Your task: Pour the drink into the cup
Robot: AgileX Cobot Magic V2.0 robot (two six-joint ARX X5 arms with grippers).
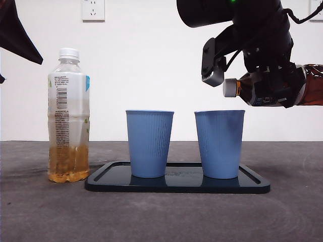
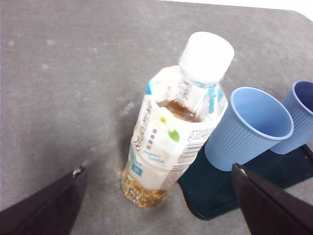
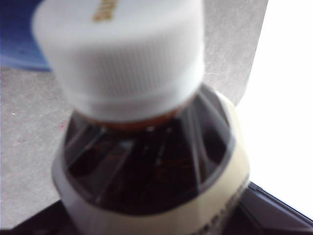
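Observation:
My right gripper [image 1: 275, 85] is shut on a dark drink bottle [image 1: 308, 85] and holds it on its side, its white cap [image 1: 230, 87] just above the rim of the right blue cup [image 1: 219, 143]. The cap is still on the bottle. The right wrist view shows the capped neck [image 3: 132, 54] and the dark liquid [image 3: 146, 166] up close. A second blue cup [image 1: 149, 143] stands to its left on the black tray [image 1: 176, 185]. My left gripper [image 2: 156, 205] is open above a light tea bottle [image 2: 171, 142], apart from it.
The light tea bottle [image 1: 68, 116], partly full and capped, stands upright on the grey table just left of the tray. A white wall with a socket [image 1: 93, 10] is behind. The left arm shows as a dark tip [image 1: 17, 35] at the top left.

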